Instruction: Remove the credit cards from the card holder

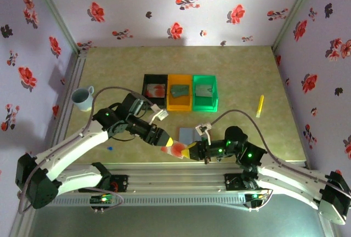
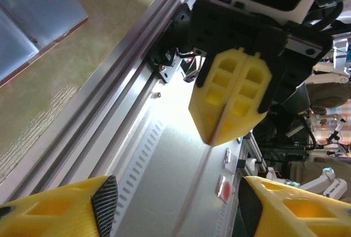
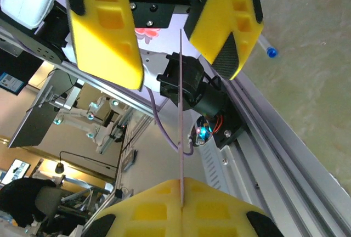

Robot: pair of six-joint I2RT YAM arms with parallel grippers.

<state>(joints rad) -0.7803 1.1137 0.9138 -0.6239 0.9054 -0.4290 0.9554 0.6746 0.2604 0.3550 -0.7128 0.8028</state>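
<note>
My right gripper (image 1: 190,151) pinches the card (image 1: 176,150) by one end. Its long axis points left, between the parted jaws of my left gripper (image 1: 168,140).

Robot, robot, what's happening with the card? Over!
Right tool shut on credit card. Left tool open, straddling it. Card holder open, flat. Nothing blocking.

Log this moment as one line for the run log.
right gripper: shut on credit card | left gripper: open, fingers either side of card | card holder: open on table
</note>
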